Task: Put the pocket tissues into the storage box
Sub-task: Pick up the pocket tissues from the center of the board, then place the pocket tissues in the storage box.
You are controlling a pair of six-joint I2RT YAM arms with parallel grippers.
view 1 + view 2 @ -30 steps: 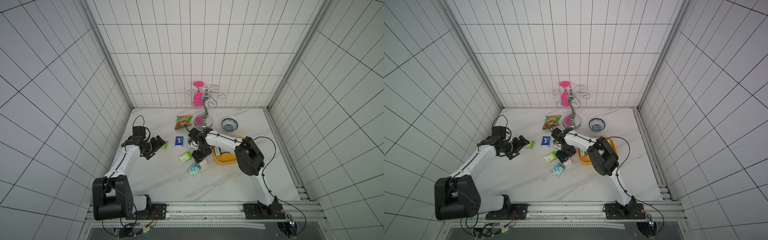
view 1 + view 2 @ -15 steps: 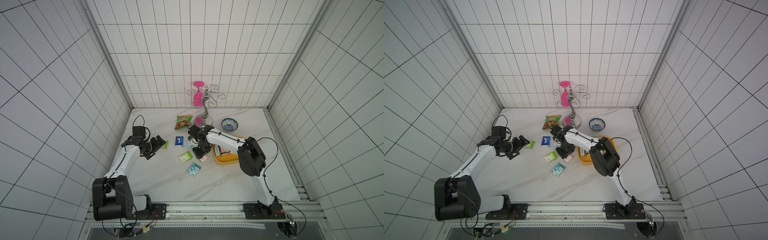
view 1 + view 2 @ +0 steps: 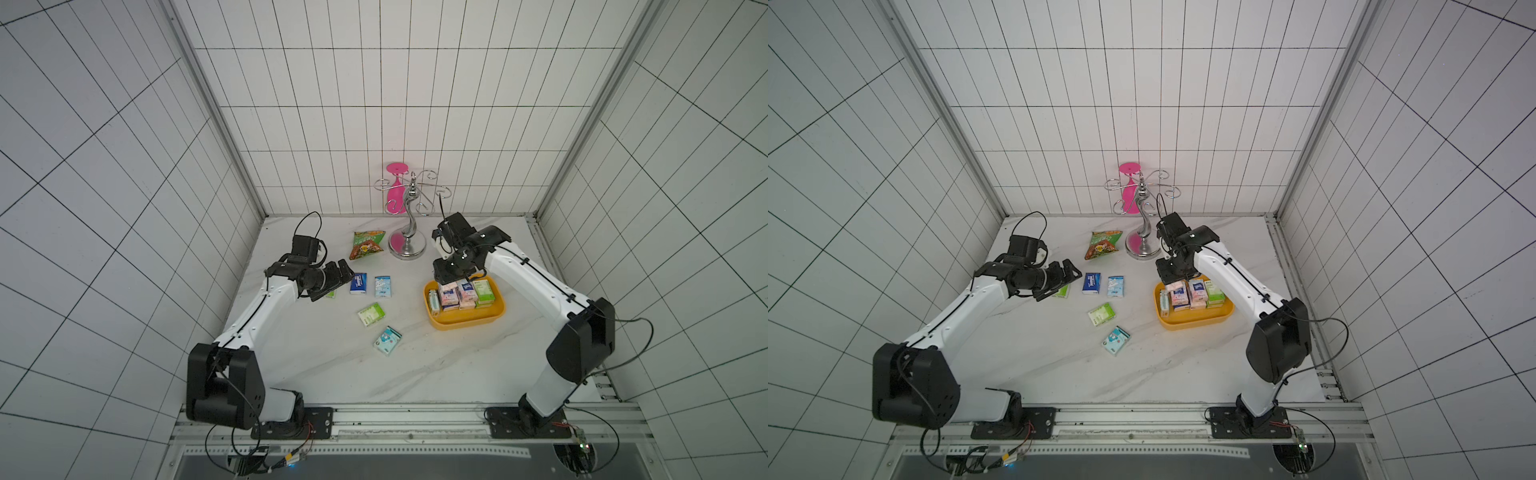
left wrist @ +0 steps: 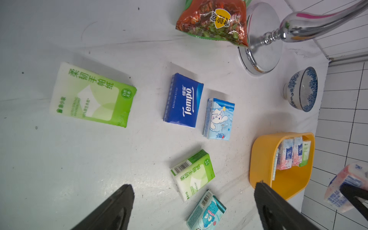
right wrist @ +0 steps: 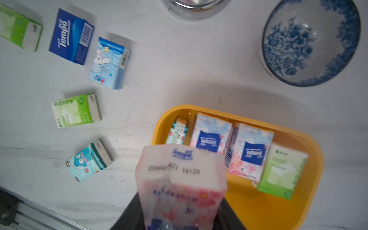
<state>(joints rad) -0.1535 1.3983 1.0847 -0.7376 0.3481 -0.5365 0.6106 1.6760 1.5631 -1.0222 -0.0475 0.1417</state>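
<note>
Packet (image 5: pixel 179 185) (pink) hangs pinched in right pincer (image 3: pixel 446 277) over storage box (image 3: pixel 465 325); left pincer (image 4: pixel 193 184) spread.

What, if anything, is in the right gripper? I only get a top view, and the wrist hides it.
Observer: The right wrist view shows the right gripper shut on a pink packet, held up at the storage box edge.
Operator: How many packets are inside?
Observer: Four show, in a row: one teal packet on its edge, two pink-blue packets, one green packet.
Operator: Anything hidden behind that arm?
Observer: A blue-white bowl, upright and empty, on the table apart from the box.
</note>
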